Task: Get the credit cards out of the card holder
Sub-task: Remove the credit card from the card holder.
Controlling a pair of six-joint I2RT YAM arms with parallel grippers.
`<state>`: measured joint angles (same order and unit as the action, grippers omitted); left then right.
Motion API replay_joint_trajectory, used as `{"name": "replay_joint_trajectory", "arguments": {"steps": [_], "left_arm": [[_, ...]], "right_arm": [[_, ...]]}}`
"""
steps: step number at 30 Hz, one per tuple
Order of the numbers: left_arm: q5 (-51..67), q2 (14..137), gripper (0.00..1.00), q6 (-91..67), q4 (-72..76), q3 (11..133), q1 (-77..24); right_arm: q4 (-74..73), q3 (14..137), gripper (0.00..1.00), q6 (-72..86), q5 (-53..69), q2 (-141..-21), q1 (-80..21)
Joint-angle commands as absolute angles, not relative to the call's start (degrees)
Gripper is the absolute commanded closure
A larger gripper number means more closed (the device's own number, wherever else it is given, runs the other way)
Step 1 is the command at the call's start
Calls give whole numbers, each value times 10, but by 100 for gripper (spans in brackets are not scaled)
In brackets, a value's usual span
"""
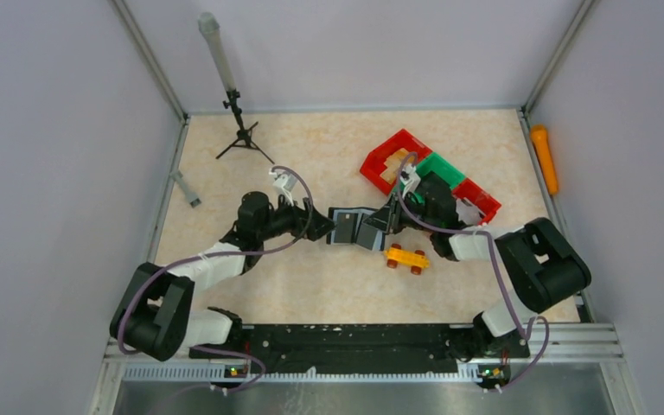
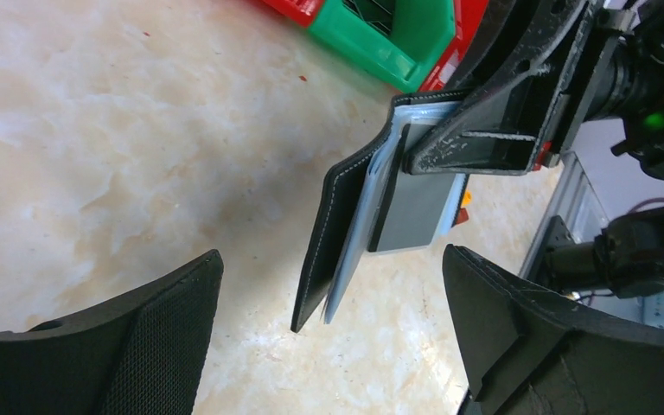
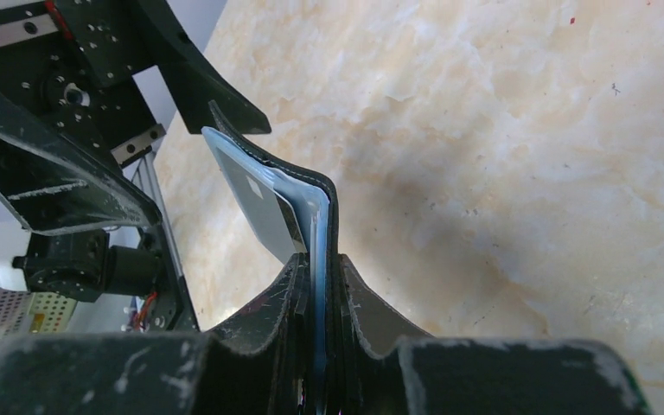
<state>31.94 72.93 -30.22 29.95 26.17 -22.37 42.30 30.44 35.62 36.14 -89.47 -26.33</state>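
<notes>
The black card holder (image 1: 352, 226) hangs open in the air at mid-table, and my right gripper (image 3: 320, 285) is shut on one end of it. Grey pockets and a pale blue lining show inside its black leather flap (image 2: 328, 233). In the right wrist view a grey pocket (image 3: 264, 207) lies against the blue lining. My left gripper (image 2: 333, 320) is open, its fingers wide apart on either side of the holder's free end and not touching it. In the top view the left gripper (image 1: 318, 221) faces the right gripper (image 1: 385, 223) across the holder.
Red and green bins (image 1: 432, 173) stand just behind the right gripper. A yellow-orange toy car (image 1: 406, 258) lies just in front of the holder. A small black tripod (image 1: 240, 130) stands at the back left, with a grey stick (image 1: 186, 188) near the left wall.
</notes>
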Motion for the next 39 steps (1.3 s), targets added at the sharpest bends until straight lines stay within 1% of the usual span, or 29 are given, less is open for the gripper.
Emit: {"name": "replay_joint_trajectory", "arguments": {"steps": [1,5,8,15,16,18,21,22,24,25,26,27,28,29,31,39], "left_arm": [[390,757,1,-314,344,299,-222],[444,797,16,-336,374,315,-222],[452,815,27,-342,378,320,-222],[458,831,62,-345,366,333,-222],[456,833,68,-343,360,337,-222],[454,835,75,-340,346,343,-222],[458,836,81,-340,344,345,-222],[459,836,85,-340,344,346,-222],[461,838,97,-340,344,347,-222],[464,840,100,-342,343,349,-222],[466,842,100,-343,343,351,-222],[466,844,100,-344,342,351,-222],[463,845,100,-346,341,352,-222],[459,845,100,-345,338,353,-222],[450,845,100,-342,327,354,-222],[407,844,100,-329,281,360,-218]], "right_arm": [[482,299,98,376,387,-874,-252],[494,297,98,385,393,-876,-248],[505,296,98,392,399,-878,-246],[519,294,98,403,409,-884,-241],[522,293,98,404,411,-886,-241],[527,293,96,409,413,-890,-238],[531,293,96,411,416,-894,-235],[531,293,96,411,415,-893,-235],[526,293,96,408,412,-893,-235],[521,295,94,405,411,-893,-234],[511,296,87,400,406,-891,-234],[495,298,73,392,397,-887,-234],[475,300,65,382,382,-882,-234],[453,300,59,369,366,-874,-235],[414,301,53,347,332,-856,-235],[338,285,41,314,207,-787,-234]]}}
